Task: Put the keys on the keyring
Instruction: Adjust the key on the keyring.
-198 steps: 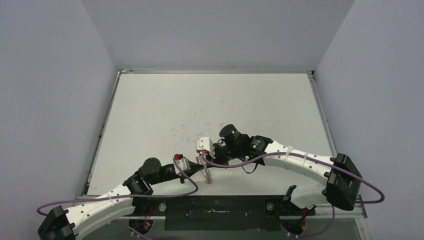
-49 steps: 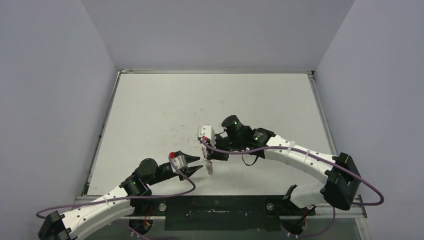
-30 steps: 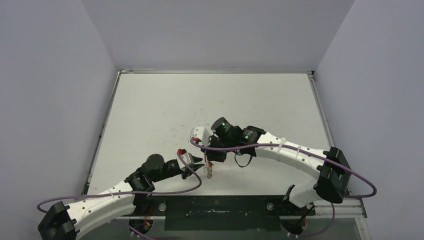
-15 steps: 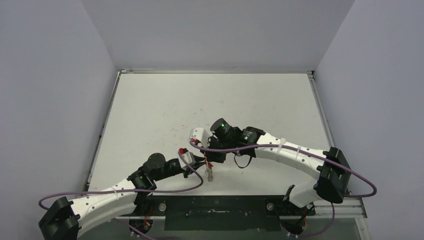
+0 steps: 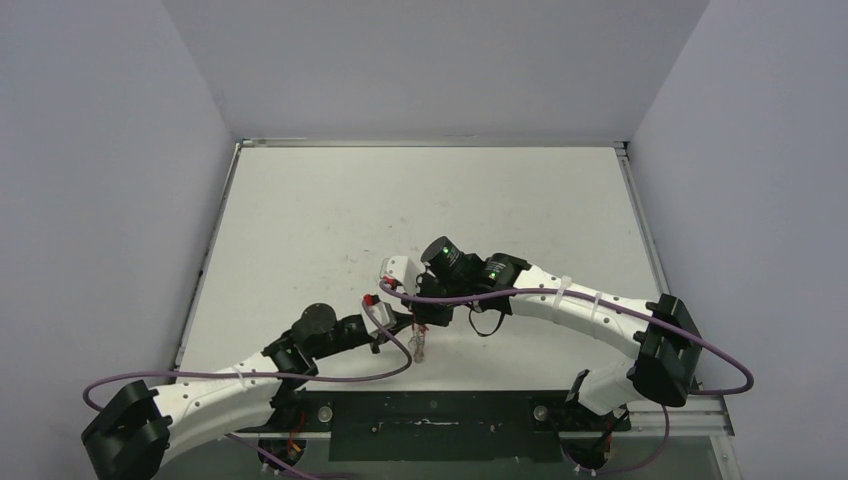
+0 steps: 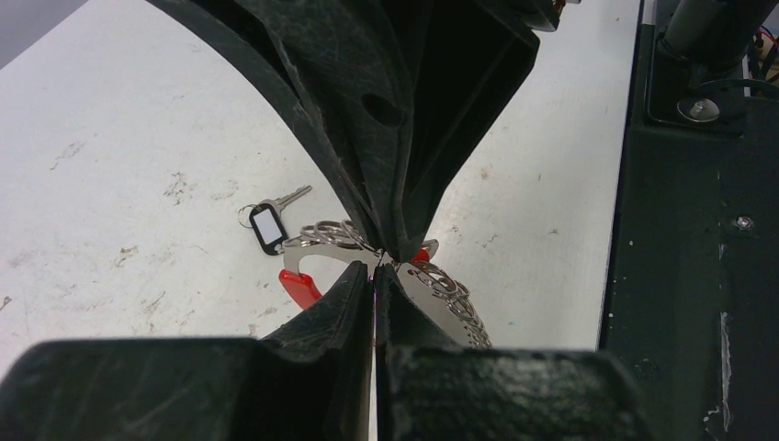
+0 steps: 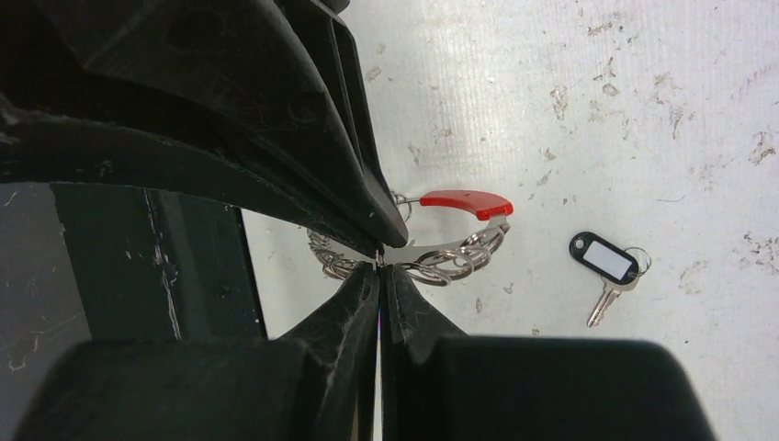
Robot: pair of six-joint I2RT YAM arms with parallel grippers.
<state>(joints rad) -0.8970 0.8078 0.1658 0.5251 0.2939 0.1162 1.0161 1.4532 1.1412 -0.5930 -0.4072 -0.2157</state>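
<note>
Red-sleeved keyring point(image 7: 464, 203) pinched by left tool point(image 6: 376, 276), right tool point(image 7: 379, 268), loose key point(image 7: 604, 259) nearby

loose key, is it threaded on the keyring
No, the loose key lies on the table, apart from the keyring.

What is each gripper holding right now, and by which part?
Both the left gripper and right gripper pinch the keyring, tips meeting on its silver arc. The tagged key lies unheld on the table.
</note>
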